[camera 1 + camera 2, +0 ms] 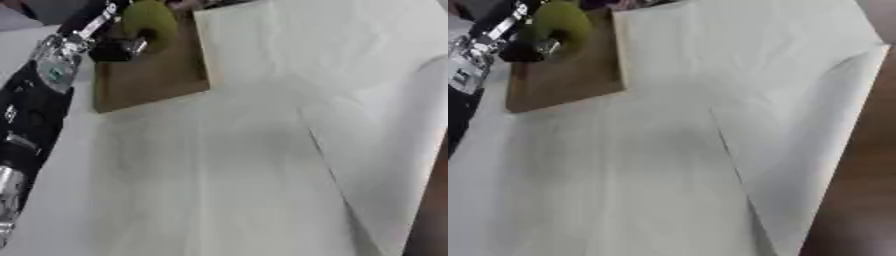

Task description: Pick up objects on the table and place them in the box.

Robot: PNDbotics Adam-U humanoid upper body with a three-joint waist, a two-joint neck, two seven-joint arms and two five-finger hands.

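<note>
Left eye view shows the robot's left arm reaching up along the left edge toward the far left, where its left hand (118, 49) has dark fingers curled round a yellow-green rounded object (150, 22). Hand and object sit over the brown box (153, 77), which lies at the far left of the worktop (219, 190). A white sheet covers the worktop, creased and overlapping on the right. The right hand appears in neither view.
</note>
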